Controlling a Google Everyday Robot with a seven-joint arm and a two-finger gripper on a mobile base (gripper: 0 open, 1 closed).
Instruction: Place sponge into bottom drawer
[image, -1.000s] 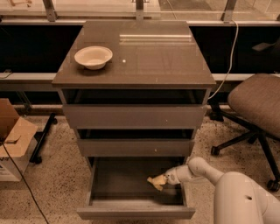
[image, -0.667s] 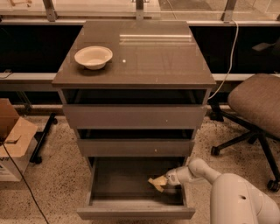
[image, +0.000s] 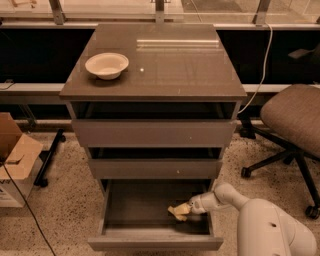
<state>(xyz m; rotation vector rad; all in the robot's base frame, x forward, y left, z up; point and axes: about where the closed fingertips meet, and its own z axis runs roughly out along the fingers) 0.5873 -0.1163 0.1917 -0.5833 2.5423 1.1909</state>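
At upper left, the bowl (image: 106, 65) sits on the cabinet top (image: 165, 70), not part of the job. Lower centre, the bottom drawer (image: 150, 244) stands pulled open, so that step is done. The sponge (image: 177, 212) is inside it, toward the right, low over the drawer floor. Just to its right, the gripper (image: 187, 209) reaches in and lets go of the sponge. What is left, as I judge it, is drawing the arm out.
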